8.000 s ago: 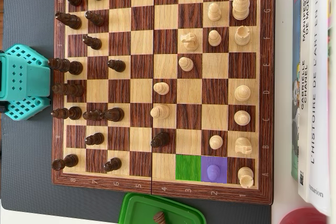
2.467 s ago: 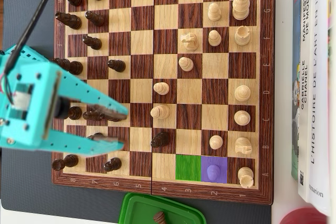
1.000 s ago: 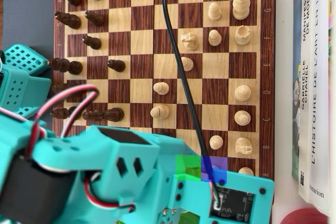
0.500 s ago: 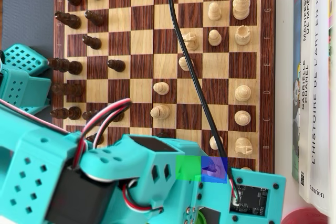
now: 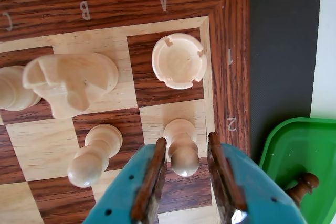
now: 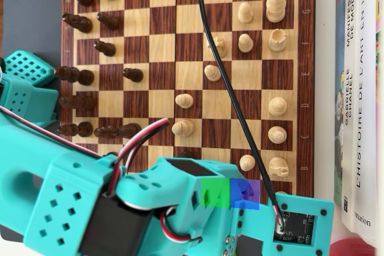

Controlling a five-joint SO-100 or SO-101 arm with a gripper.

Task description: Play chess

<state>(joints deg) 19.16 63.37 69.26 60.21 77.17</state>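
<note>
In the wrist view my gripper is open, with its brown-padded teal jaws standing on either side of a light wooden pawn on square A2. The pawn's head is close to the left pad and a gap shows to the right pad. A light rook stands on A1, a light knight on B1 and another light pawn on B2. In the overhead view the teal arm covers the gripper and this corner of the chessboard.
A green container holding a dark piece sits right of the board on a dark mat. Dark pieces line the board's left side in the overhead view, light pieces the right. Books lie along the right edge.
</note>
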